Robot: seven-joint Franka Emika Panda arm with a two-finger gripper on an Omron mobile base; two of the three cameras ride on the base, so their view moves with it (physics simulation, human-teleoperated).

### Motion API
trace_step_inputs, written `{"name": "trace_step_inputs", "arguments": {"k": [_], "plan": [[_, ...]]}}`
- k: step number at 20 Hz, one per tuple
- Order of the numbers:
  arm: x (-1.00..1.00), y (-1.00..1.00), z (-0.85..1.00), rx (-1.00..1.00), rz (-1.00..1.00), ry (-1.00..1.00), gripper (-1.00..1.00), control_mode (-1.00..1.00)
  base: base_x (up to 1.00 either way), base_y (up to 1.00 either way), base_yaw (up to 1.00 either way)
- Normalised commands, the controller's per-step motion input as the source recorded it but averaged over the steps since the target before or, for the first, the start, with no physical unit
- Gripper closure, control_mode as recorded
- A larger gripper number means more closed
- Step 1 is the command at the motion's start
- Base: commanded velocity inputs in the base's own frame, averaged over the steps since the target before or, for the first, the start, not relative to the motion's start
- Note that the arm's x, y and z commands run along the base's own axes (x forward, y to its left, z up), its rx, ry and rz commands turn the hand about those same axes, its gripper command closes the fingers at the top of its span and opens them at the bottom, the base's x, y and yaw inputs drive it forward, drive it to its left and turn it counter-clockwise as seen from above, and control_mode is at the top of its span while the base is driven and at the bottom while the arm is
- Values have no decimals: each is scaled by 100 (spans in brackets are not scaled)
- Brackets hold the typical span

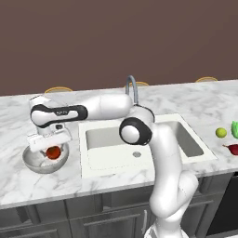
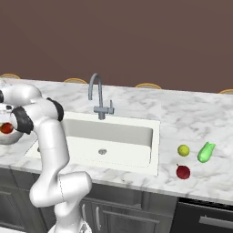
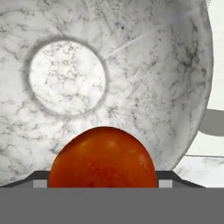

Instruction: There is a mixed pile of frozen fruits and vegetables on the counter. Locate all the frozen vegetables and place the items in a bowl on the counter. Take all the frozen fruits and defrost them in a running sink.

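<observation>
My gripper (image 1: 52,148) hangs low over the grey mottled bowl (image 1: 33,161) at the left end of the counter, shut on the red-orange tomato (image 1: 54,152). In the hand view the tomato (image 3: 103,159) sits between the fingertips (image 3: 40,183), with the bowl's inside (image 3: 144,74) right beneath it. Right of the sink (image 1: 107,137) lie the yellow-green ball (image 2: 183,150), the bright green pointed item (image 2: 205,152) and the dark red pointed piece (image 2: 183,171). They also appear at the right edge of the left base view: ball (image 1: 221,132), green item (image 1: 235,129), red piece (image 1: 234,149).
The grey gooseneck faucet (image 2: 98,95) stands behind the sink basin (image 2: 109,136), and no water shows. White marble counter (image 1: 186,100) runs along a brown wall. My arm stretches left above the sink, in front of the faucet. Dark cabinets sit below.
</observation>
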Motion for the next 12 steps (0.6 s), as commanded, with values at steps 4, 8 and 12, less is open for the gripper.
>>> {"name": "trace_step_inputs", "arguments": {"k": [4,8,12], "plan": [[-3,9,-26,0,-1,-1,100,-100,0,0,0],[0,9,0,-2,-1,-4,-100,-100,0,0,0],[3,1,30,-10,0,0,-100,-100,0,0,0]]}}
